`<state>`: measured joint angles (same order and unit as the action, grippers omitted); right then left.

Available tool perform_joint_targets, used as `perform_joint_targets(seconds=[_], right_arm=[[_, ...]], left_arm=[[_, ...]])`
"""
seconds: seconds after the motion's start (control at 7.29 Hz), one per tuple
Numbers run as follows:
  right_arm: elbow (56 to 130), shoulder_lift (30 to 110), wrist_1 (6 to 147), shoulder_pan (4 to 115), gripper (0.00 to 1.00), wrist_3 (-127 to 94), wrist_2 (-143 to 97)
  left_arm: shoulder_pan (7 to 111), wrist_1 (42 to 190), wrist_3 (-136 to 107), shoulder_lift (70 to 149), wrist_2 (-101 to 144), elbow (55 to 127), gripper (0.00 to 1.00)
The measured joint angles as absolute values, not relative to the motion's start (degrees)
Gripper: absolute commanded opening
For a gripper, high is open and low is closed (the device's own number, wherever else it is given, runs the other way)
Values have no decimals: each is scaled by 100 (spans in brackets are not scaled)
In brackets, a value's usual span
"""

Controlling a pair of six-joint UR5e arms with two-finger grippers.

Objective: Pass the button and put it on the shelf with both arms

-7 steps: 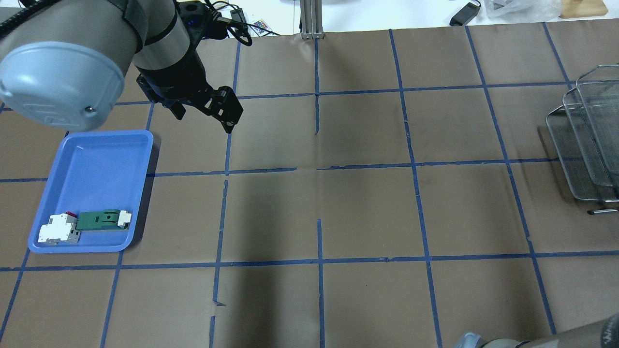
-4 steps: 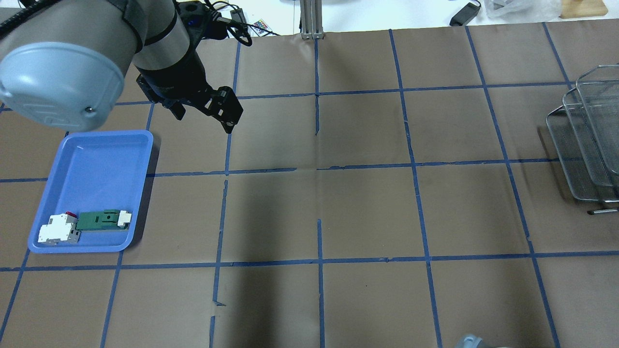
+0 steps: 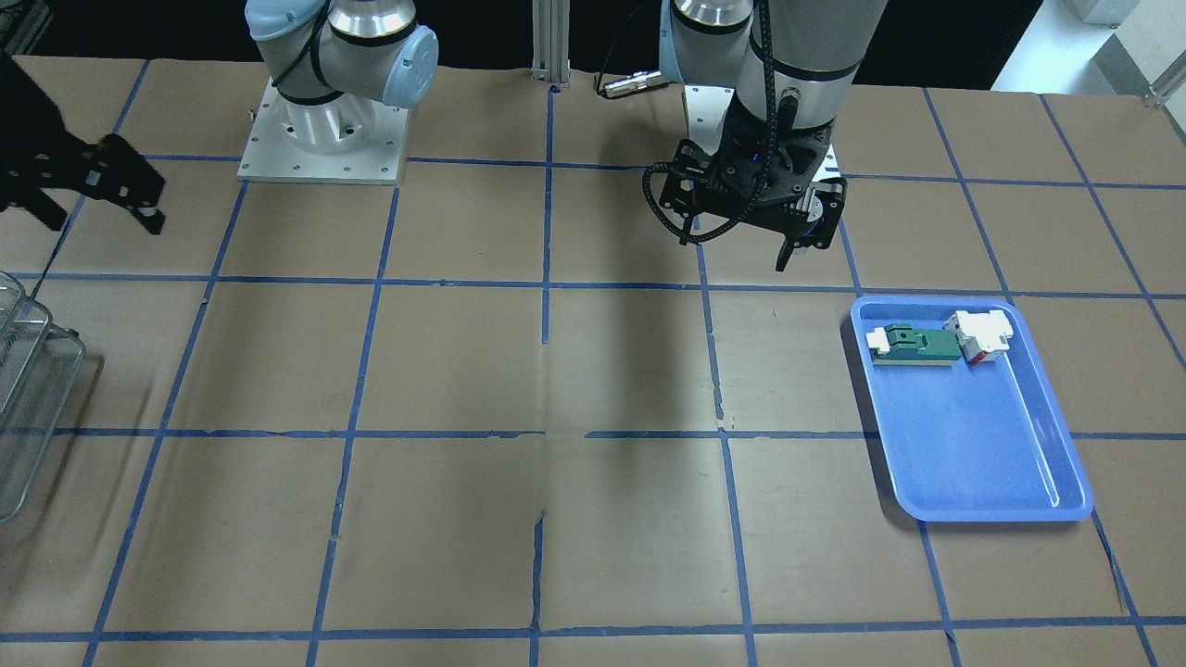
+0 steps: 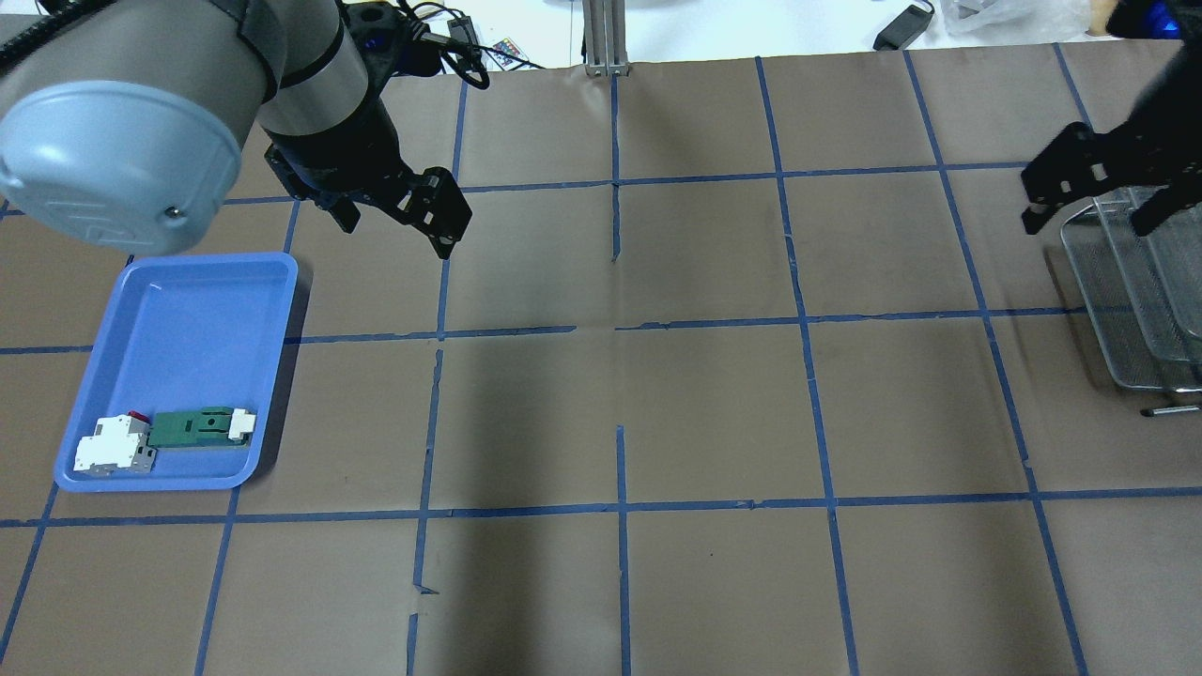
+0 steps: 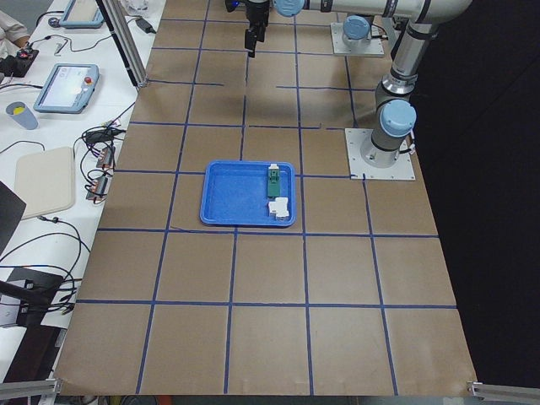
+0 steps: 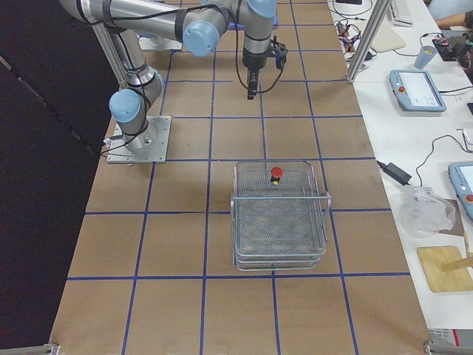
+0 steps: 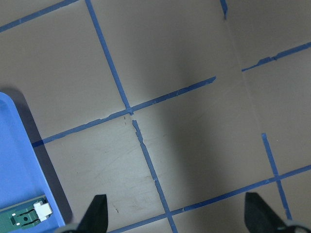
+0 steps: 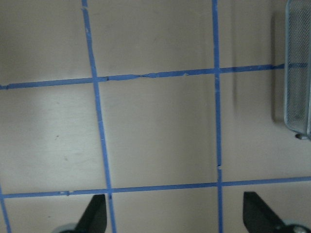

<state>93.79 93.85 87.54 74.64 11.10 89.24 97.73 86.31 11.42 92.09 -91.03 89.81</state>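
Brown taped counter (image 4: 714, 404) | button (image 6: 276, 174) in shelf (image 6: 284, 222) already | left gripper (image 4: 396, 235) + right gripper (image 4: 1085, 223) fingers wide, empty | looks pretty much done

Robotics lab: tape-gridded table (image 4: 714, 413), teach pendants (image 6: 417, 90), loose cables (image 5: 99, 159) on side bench.

The table (image 8: 155, 136), covered in brown paper, fills the view. It is crossed by blue tape lines (image 8: 155, 74): two run from 9 to 3 o'clock and two from 12 to 6, forming a grid. Between 1 and 3 o'clock, part of the shelf (image 8: 298, 73) enters from the edge, showing fine silver mesh and a rounded lower corner. A dim shadow (image 8: 276, 68) lies just beside it on its 9 o'clock side. The right gripper (image 8: 177, 216) shows only the dark tips of its jaws, at 7 and 5 o'clock, set wide apart with table and tape between them.
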Motion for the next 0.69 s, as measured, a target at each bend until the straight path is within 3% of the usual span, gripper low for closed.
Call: perform_joint_targets(seconds=[0.27,0.69], right_arm=[[9774,9730,8754,8512,100,-99,9060],[10411,10456,8768,8906,100,-730,9036]], left_arm=[[9773,8631,1146,9198,-9098,8996,100],[9774,8631,1143,9201,-9097,8979,100]])
